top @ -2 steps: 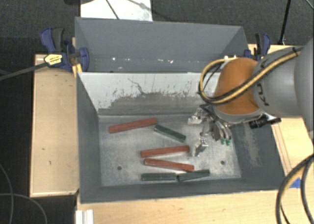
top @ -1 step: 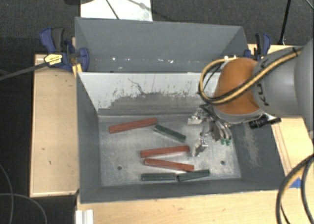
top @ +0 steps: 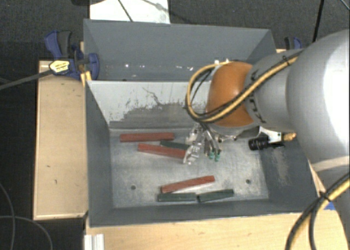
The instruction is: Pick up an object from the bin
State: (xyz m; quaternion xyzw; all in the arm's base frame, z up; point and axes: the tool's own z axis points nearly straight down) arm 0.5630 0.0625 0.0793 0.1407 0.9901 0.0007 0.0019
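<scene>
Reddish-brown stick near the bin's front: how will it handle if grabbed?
The reddish-brown stick looks straight and flat, so probably stiff and unlikely to roll. Long and thin, it may tilt if gripped off-centre. Pushed, it would likely slide into the dark green sticks beside it.

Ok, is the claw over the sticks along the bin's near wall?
No, the claw hangs over the end of a red stick farther back.

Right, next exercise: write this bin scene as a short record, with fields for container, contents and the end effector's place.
container: grey metal bin
back row: flat red-brown stick; lower red-brown stick; short dark green stick between them
front row: slanted red-brown stick; left dark green stick and right dark green stick, end to end
end effector: over the bin's middle, by the back row's right end
</scene>
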